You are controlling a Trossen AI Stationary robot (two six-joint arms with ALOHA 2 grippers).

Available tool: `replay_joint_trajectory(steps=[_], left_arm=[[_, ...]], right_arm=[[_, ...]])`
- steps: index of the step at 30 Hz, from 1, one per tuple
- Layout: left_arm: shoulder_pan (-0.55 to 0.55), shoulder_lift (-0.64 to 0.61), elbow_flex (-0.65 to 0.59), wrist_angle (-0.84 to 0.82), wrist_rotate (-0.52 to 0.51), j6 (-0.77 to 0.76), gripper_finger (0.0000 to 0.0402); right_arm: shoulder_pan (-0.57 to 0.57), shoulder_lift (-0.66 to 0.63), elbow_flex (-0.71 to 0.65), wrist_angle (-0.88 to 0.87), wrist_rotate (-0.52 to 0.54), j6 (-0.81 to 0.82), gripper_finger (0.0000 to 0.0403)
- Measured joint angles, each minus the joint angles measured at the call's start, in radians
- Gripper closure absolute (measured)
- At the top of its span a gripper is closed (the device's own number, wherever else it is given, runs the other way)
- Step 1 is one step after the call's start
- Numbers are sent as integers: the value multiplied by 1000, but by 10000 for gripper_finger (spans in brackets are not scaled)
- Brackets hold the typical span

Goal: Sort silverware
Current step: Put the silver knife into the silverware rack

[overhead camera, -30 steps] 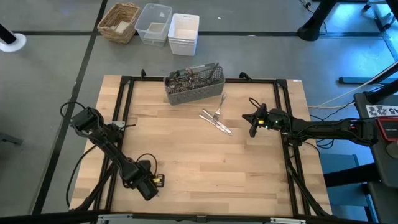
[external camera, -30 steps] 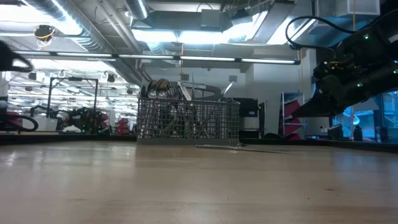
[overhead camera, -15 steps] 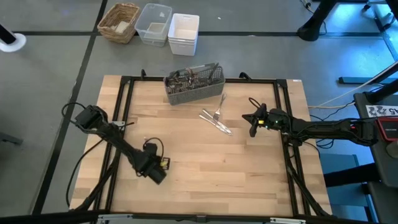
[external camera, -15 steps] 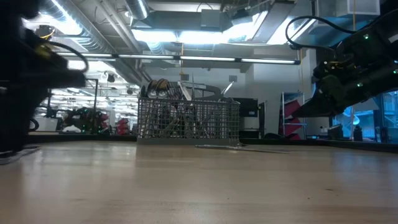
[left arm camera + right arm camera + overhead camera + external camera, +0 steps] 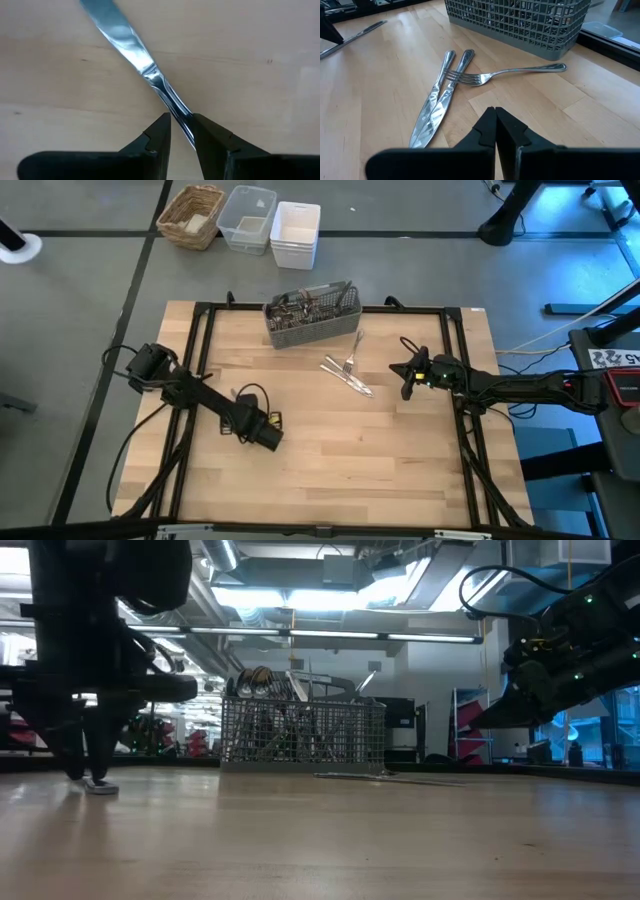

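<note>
Left claw (image 5: 181, 131) is clamped on a knife (image 5: 131, 47) handle, low over the bench (image 5: 400, 460), left-centre. Carry it level w/ a firm grip to the two knives (image 5: 439, 100) by the caddy (image 5: 311, 313). Right claw (image 5: 495, 131) is shut, empty, waiting nearby.

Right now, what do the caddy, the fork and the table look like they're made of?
Caddy: grey mesh, likely coated metal wire or plastic; see-through square grid, matte.
Fork: polished metal, probably stainless steel; bright mirror-like glints.
Table: light wood, butcher-block style; visible grain and joined strips, smooth low sheen.
</note>
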Motion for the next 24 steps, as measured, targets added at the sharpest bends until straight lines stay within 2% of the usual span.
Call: replay_joint_trajectory(steps=[10,24], left_arm=[[-37,-5,0,5,2,-261,328],[-6,-11,2,93,5,-259,328]], right_arm=[[0,0,0,0,0,0,397],[0,0,0,0,0,0,397]])
